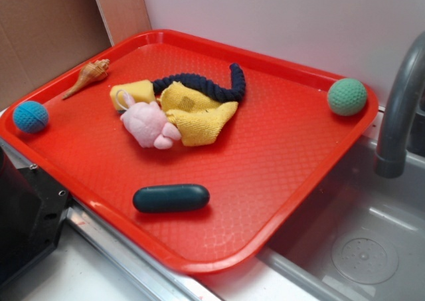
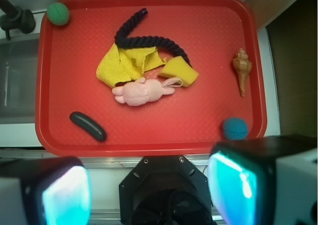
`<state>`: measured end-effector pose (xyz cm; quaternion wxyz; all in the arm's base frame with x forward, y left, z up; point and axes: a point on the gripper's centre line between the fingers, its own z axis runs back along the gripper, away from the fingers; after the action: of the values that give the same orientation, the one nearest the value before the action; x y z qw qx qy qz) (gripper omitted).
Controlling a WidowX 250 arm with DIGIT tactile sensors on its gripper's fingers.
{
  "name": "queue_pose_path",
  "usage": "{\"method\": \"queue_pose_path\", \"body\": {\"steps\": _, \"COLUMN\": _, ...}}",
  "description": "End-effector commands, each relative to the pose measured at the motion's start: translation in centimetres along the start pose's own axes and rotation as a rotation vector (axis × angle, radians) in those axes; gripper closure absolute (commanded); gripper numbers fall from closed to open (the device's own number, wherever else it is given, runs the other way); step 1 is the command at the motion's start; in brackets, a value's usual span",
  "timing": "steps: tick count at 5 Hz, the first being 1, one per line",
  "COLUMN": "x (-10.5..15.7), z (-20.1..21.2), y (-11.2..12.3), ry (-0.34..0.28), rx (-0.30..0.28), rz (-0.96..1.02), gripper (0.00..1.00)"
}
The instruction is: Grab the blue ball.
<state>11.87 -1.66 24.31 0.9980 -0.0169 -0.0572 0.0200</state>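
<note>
The blue ball [image 1: 30, 116] is small and knitted and lies in the left corner of the red tray [image 1: 279, 148]. In the wrist view the blue ball [image 2: 234, 128] sits at the tray's [image 2: 208, 36] lower right corner, just above my right fingertip [image 2: 238, 185]. My gripper [image 2: 154, 190] is open and empty, with its cyan pads wide apart. It hangs high above the robot base, short of the tray's near edge. The gripper does not show in the exterior view.
On the tray lie a green ball [image 2: 58, 13], a dark teal capsule [image 2: 88, 126], a seashell [image 2: 242, 68], a pink plush [image 2: 141, 92], a yellow cloth [image 2: 121, 66], a yellow sponge [image 2: 179, 71] and a navy rope [image 2: 149, 40]. A faucet [image 1: 398, 108] and sink [image 1: 358, 234] stand beside the tray.
</note>
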Motion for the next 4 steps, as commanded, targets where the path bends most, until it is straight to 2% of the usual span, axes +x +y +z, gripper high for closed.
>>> {"method": "queue_pose_path", "body": {"steps": 1, "x": 0.0, "z": 0.0, "y": 0.0, "ry": 0.000, "rx": 0.000, "rz": 0.000, "gripper": 0.00}}
{"method": "queue_pose_path", "body": {"steps": 2, "x": 0.1, "z": -4.5, "y": 5.0, "ry": 0.000, "rx": 0.084, "rz": 0.198, "gripper": 0.00}}
{"method": "queue_pose_path", "body": {"steps": 3, "x": -0.5, "z": -7.7, "y": 8.5, "ry": -0.034, "rx": 0.113, "rz": 0.339, "gripper": 0.00}}
{"method": "queue_pose_path", "body": {"steps": 4, "x": -1.1, "z": -11.4, "y": 11.4, "ry": -0.018, "rx": 0.121, "rz": 0.423, "gripper": 0.00}}
